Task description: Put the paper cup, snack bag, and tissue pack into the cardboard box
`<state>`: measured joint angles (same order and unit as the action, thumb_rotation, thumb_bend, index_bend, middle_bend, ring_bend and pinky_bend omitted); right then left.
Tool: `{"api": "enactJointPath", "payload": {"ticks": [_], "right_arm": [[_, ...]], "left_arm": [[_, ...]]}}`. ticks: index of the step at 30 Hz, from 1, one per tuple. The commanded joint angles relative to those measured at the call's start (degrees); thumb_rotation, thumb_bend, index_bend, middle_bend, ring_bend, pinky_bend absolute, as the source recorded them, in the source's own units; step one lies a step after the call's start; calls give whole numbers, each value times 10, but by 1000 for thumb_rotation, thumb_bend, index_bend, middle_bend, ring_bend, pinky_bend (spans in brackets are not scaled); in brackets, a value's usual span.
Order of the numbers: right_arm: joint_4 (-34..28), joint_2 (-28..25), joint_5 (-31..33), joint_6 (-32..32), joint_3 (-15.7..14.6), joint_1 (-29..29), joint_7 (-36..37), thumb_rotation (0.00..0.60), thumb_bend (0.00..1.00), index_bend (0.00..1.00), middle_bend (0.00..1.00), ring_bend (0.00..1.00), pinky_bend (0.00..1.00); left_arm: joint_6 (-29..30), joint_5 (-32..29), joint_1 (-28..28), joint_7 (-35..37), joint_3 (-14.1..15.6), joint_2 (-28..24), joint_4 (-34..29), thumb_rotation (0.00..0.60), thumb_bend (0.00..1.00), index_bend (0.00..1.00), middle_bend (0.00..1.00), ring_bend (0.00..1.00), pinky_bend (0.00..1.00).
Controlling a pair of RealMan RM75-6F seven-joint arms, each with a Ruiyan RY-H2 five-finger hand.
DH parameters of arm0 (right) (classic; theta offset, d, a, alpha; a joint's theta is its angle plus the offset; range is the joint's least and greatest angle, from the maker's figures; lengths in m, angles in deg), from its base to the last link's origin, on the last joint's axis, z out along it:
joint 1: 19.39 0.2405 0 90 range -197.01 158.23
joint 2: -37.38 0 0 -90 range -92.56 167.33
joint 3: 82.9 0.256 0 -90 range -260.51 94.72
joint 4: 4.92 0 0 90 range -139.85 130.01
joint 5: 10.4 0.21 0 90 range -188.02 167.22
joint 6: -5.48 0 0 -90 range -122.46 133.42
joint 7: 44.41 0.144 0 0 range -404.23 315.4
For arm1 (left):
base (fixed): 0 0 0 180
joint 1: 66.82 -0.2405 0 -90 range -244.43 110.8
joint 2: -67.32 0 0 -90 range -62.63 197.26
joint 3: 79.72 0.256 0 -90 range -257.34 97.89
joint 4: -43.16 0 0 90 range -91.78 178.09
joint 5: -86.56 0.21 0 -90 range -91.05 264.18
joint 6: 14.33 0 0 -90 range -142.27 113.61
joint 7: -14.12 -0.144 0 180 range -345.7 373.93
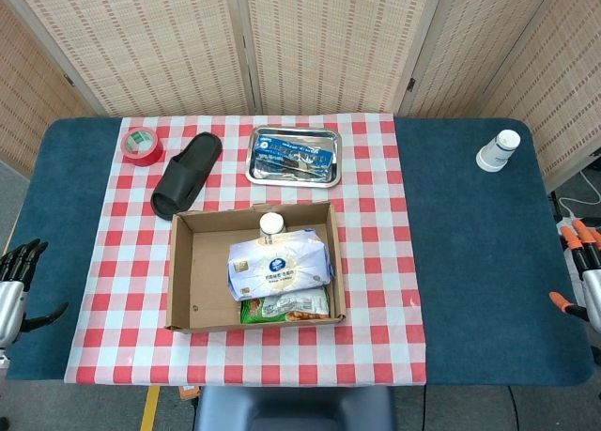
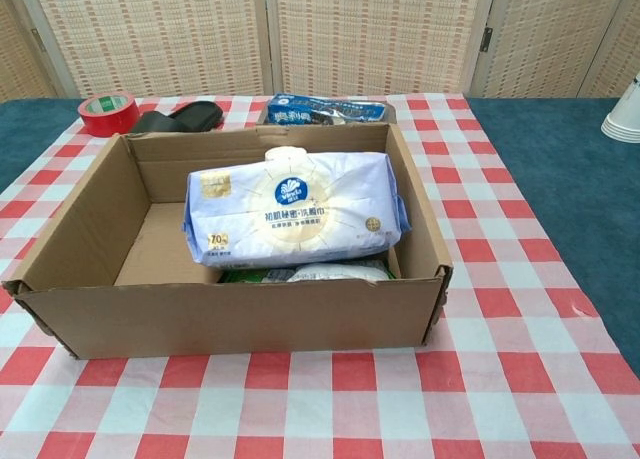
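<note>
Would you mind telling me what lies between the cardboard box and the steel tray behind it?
Only bare checkered tablecloth lies between the cardboard box and the steel tray; the head view shows it.

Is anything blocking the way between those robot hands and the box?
Nothing visible does. Both hands, left and right, sit at the table's edges, with only bare cloth between them and the box, which is open on top.

Beyond my counter (image 1: 465, 262), draped in dark blue cloth with a red-and-white checked tablecloth (image 1: 376, 290) across its middle, woven reed screen panels (image 1: 319, 46) in pale wooden frames close off the far side. Grey floor (image 1: 577, 192) shows at right.
</note>
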<state>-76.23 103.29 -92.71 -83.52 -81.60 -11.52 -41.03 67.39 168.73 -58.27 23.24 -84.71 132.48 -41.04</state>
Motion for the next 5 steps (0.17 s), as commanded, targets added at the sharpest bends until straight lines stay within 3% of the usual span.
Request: {"api": "enactJointPath", "payload": {"ticks": [1, 5], "right_arm": [[-25, -12, -10, 0, 7, 2, -17, 600, 0, 13, 0, 0, 0], [-45, -18, -22, 6, 8, 6, -30, 600, 0, 13, 0, 0, 0]], "left_arm": [[-3, 0, 2, -1, 0, 1, 0, 600, 181, 0, 0, 0, 82], [-7, 5, 4, 2, 2, 3, 3, 600, 182, 0, 0, 0, 82]]}}
